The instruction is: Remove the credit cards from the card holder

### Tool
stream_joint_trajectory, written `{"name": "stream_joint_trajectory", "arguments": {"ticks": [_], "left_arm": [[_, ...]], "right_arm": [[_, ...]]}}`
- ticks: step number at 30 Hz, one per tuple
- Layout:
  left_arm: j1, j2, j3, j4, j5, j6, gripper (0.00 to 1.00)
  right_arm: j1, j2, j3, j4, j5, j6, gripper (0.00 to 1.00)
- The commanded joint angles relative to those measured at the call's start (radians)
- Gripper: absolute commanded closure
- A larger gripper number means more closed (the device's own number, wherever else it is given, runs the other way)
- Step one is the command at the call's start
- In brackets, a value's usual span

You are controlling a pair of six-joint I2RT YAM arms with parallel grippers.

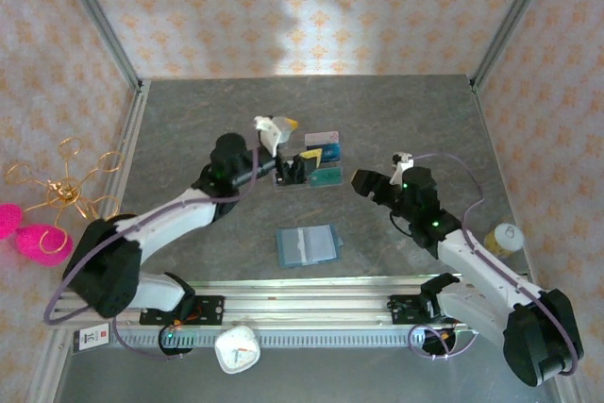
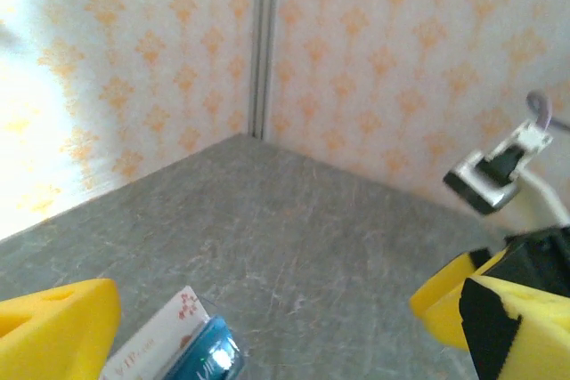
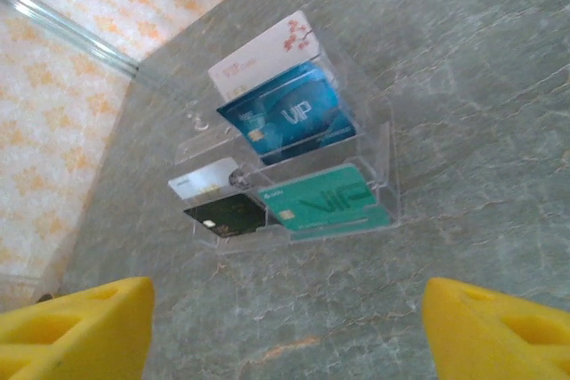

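- In the top view, the card holder [image 1: 307, 245] lay flat on the counter [image 1: 189, 120], close to the front rail, between the two arms and apart from both.
- The clear tray [image 1: 311, 148] stood further back, in the middle. The left jaws were above its left part, and the right jaws were near its right side without touching it.
- From above I could not tell whether any card remained in the holder's sleeves. I saw only a pale middle with a teal-blue border.
- In the left wrist view, the left jaws stood wide apart with nothing between the yellow fingers [image 2: 53, 331]. At the bottom edge I saw the tops of a white flowered card [image 2: 165, 335] and the blue card [image 2: 212, 358].
- In the right wrist view, the right jaws were also spread and empty. Ahead of them the tray carried the white and blue cards in the upper row, and the silvery grey card [image 3: 205, 177], a black card [image 3: 227, 213] and a teal-green card [image 3: 325, 206] in the lower row.
- I judged that both credit cards were already out of the holder, so the task was near its end.
- Such cards are light, stiff, thin and slippery, so I would pinch one across its faces at a free edge.
- The holder looked light and soft. I think it could slide or lift together with a card, so one arm should press it down.
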Motion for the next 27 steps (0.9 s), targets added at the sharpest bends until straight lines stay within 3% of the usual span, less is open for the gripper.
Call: {"name": "stream_joint_trajectory", "arguments": {"ticks": [1, 8, 13, 18, 21, 24, 27], "left_arm": [[0.008, -0.12, -0.144, 0.134, -0.2, -0.188, 0.01], [0.065, -0.413, -0.37, 0.04, -0.617, -0.271, 0.01], [0.144, -0.473, -0.416, 0.035, -0.889, -0.222, 0.01], [0.345, -0.291, -0.358, 0.005, -0.815, -0.12, 0.01], [0.394, -0.185, -0.378, 0.106, -0.821, -0.009, 0.0], [0.437, -0.069, -0.431, 0.243, -0.728, 0.044, 0.01], [0.46, 0.032, -0.465, 0.377, -0.746, 0.061, 0.0]], "right_arm": [[0.058, -0.012, -0.032, 0.031, 0.128, -0.014, 0.22], [0.094, -0.034, -0.051, 0.042, 0.273, 0.064, 0.18], [0.094, -0.064, -0.091, 0.097, 0.438, 0.101, 0.0], [0.094, -0.027, -0.051, 0.07, 0.58, 0.14, 0.0], [0.094, -0.021, -0.032, 0.058, 0.643, 0.159, 0.0], [0.093, -0.019, -0.006, 0.015, 0.72, 0.177, 0.0], [0.094, -0.014, 0.023, -0.039, 0.807, 0.215, 0.0]]}}
